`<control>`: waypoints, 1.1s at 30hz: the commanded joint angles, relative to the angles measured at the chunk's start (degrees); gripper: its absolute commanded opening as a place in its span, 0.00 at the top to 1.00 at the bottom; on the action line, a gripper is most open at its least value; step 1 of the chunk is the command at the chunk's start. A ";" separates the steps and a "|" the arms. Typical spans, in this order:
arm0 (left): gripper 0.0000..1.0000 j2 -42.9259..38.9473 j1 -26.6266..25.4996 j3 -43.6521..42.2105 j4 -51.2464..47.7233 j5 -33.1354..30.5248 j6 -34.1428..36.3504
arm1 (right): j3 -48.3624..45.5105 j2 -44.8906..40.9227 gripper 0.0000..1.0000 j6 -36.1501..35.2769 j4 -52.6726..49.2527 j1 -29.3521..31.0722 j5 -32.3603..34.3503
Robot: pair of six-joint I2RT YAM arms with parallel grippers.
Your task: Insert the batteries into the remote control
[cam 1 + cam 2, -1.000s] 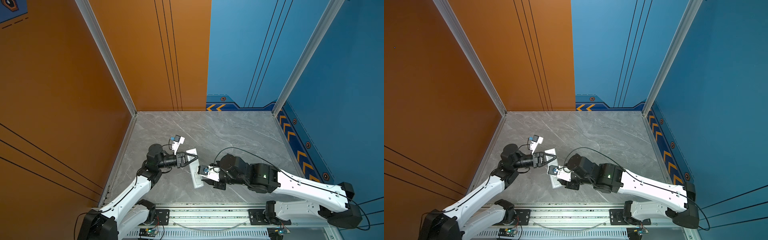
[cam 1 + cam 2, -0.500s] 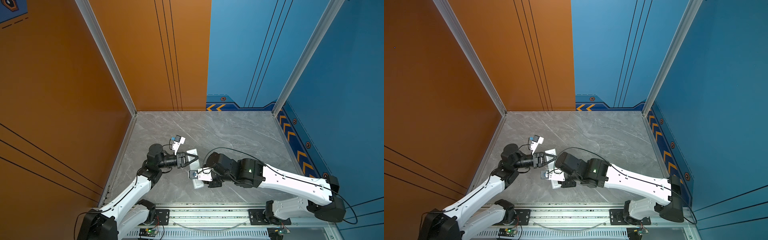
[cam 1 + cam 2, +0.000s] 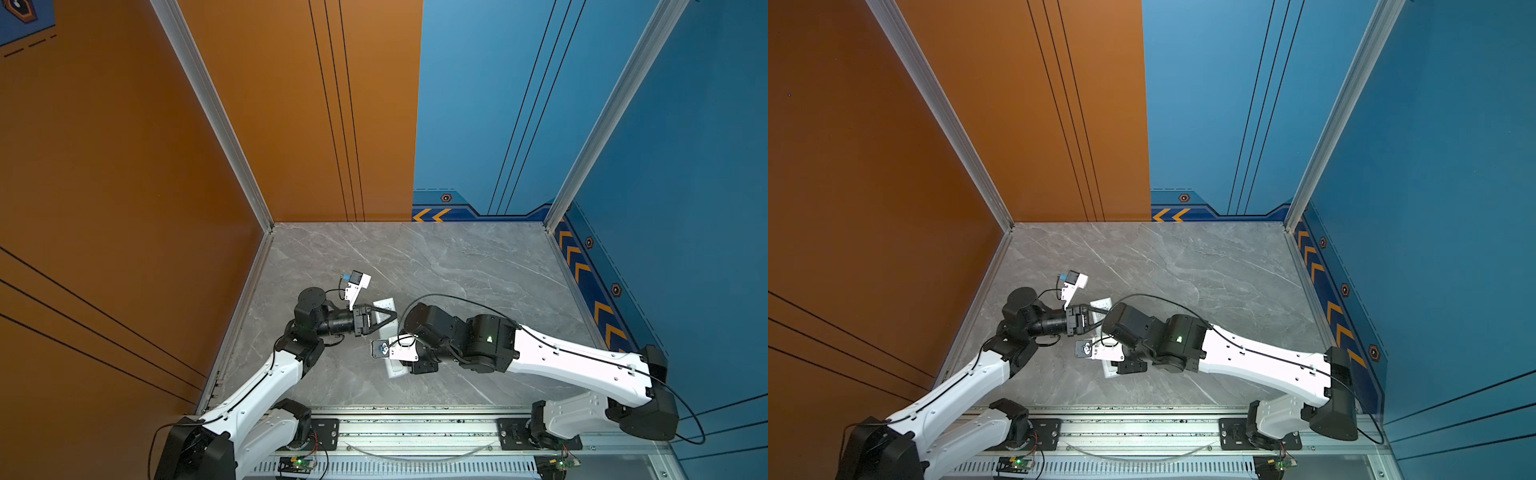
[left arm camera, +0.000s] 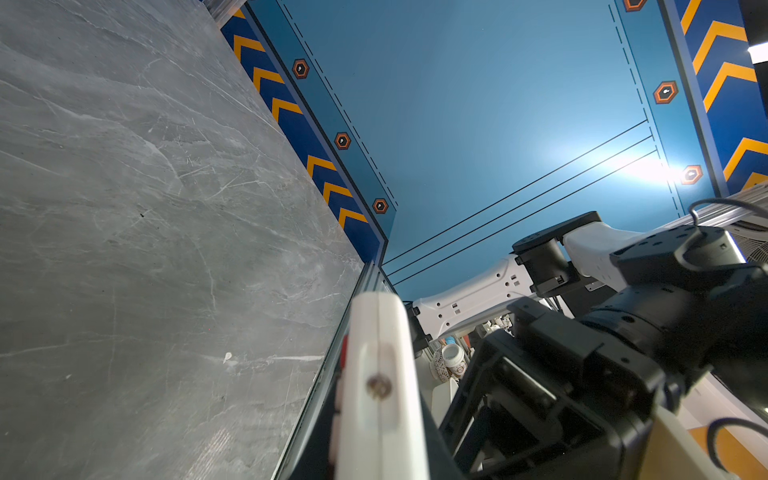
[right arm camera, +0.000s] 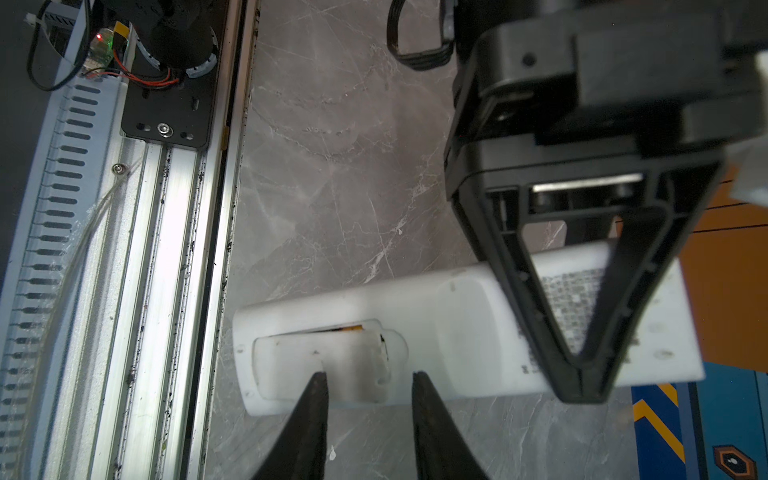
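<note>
Lying back-up, the white remote control (image 5: pixel 419 307) shows its cover (image 5: pixel 316 365) askew. The left gripper (image 5: pixel 582 374) pinches it; the right gripper (image 5: pixel 370 380) gapes slightly, empty.

**Your tally at the counter**

You have one counter (image 3: pixel 457 266) in front of you. You have one remote control (image 5: pixel 457 324), and one small white cover (image 5: pixel 282 365) in its recess. Of the batteries (image 5: pixel 353 329) you can count only a single gold-and-black sliver, in the gap along that cover's edge. How many lie beneath it you cannot tell.

You have two arms: one left arm (image 3: pixel 257 399) and one right arm (image 3: pixel 561 361). Each ends in one claw, so you count two, the left claw (image 3: pixel 394 318) and the right claw (image 5: pixel 370 380). Each arm carries one wrist camera, which makes two: one (image 3: pixel 357 282) on the left and one (image 3: pixel 380 348) on the right.
</note>
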 commanded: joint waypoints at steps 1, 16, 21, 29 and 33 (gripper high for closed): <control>1.00 -0.07 -0.57 1.69 1.87 1.79 0.82 | 1.99 0.83 0.68 -0.68 -2.17 0.10 -0.26; 1.00 -0.12 -0.27 1.59 1.87 1.79 0.65 | 2.00 2.68 0.75 -0.87 -2.39 0.37 -0.27; 1.00 -0.09 -0.21 1.57 1.87 1.66 0.64 | 1.96 3.12 0.76 -1.27 -2.81 0.54 0.49; 1.00 0.14 -0.06 1.57 1.87 1.65 0.65 | 2.47 4.73 0.78 -2.07 -4.23 1.29 2.70; 1.00 0.11 -0.03 1.57 1.87 1.71 0.64 | 2.78 5.64 0.79 -1.94 -4.58 1.44 4.27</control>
